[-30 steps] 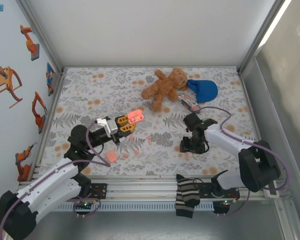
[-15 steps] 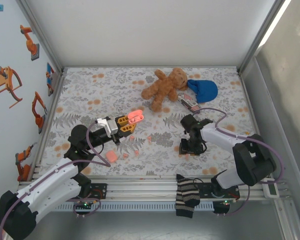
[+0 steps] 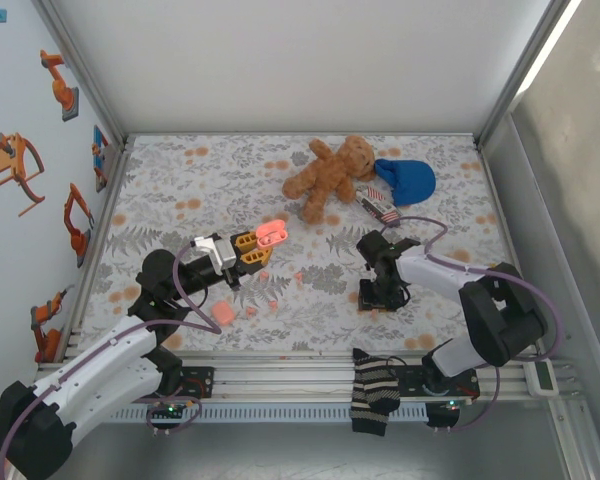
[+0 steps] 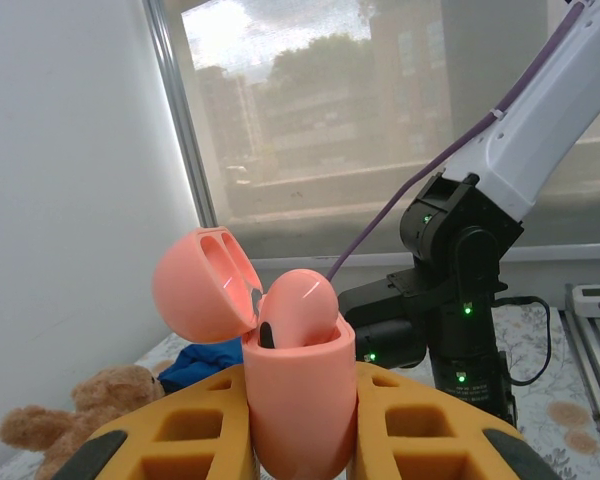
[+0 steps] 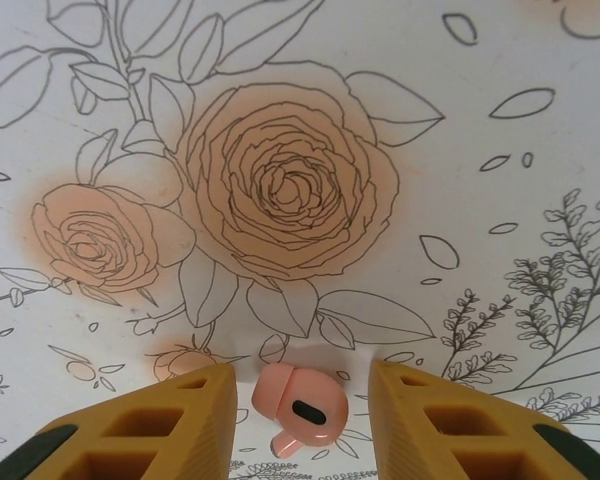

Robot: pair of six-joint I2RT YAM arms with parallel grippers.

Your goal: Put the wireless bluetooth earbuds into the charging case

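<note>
Right gripper (image 5: 300, 388) is straddling, jaws apart, a pink earbud (image 5: 298, 408) lying on the floral tablecloth (image 5: 500, 150), and should be pinching its rounded body squarely, while left gripper (image 4: 300, 430) is clamping the open charging case (image 4: 298, 385) aloft

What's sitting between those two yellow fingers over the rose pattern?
A pink earbud on the tablecloth, between the right gripper's fingers, touching neither, in the right wrist view.

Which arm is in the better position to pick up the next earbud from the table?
Right: the right gripper is down at the tablecloth, an earbud lying between its open fingers, not yet pinched. The left gripper is shut on the open charging case, held above it.
</note>
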